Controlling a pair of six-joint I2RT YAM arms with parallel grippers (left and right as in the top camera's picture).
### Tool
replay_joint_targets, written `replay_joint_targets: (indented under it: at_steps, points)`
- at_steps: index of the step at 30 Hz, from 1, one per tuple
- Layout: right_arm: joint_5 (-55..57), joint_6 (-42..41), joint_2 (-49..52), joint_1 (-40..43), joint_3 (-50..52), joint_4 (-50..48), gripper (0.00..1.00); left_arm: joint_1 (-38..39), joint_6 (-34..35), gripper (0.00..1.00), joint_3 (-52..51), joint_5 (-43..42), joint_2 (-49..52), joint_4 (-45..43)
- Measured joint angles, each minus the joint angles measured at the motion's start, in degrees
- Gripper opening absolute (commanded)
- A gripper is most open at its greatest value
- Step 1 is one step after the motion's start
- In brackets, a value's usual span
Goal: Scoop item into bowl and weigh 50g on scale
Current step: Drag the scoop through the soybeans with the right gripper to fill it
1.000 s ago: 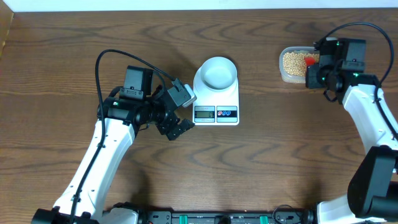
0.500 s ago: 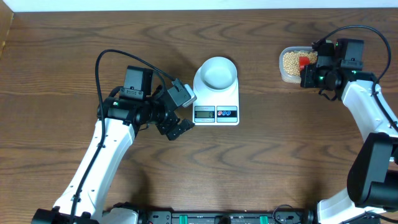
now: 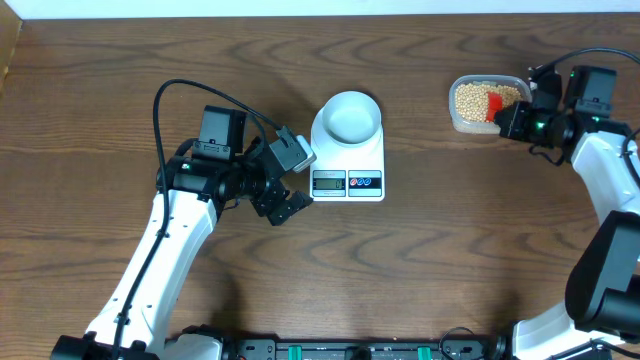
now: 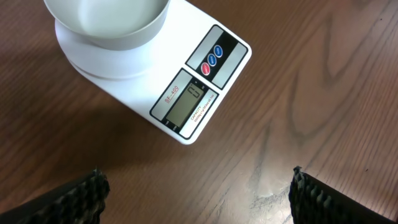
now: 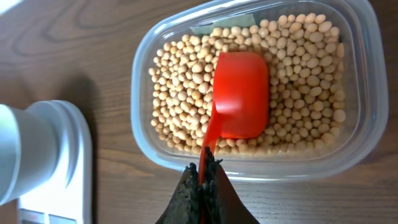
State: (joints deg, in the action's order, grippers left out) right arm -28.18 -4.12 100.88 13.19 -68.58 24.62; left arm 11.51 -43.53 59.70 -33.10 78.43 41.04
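Observation:
The white bowl (image 3: 349, 117) sits on the white scale (image 3: 348, 172) at the table's middle; both show in the left wrist view, the bowl (image 4: 109, 22) above the scale's display (image 4: 189, 106). The beans (image 3: 470, 98) fill a clear plastic tub (image 3: 460, 122) at the far right. My right gripper (image 3: 512, 118) is shut on the handle of a red scoop (image 5: 239, 93), whose bowl lies turned over on the beans (image 5: 298, 68) in the tub (image 5: 143, 124). My left gripper (image 3: 282, 208) is open and empty, just left of the scale.
The table's far edge runs along the top of the overhead view. The left arm's cable (image 3: 190, 95) loops above the table at the left.
My right gripper has turned, while the red scoop stays over the beans. The left arm has not moved.

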Motion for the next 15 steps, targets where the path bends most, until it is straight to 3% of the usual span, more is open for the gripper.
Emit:
replay_joint_targets:
  at_steps: [15]
  points:
    - [-4.1,-3.5,0.5,2.3,0.0,0.4,0.01,0.0,0.0,0.95,0.0,0.0,0.0,0.0]
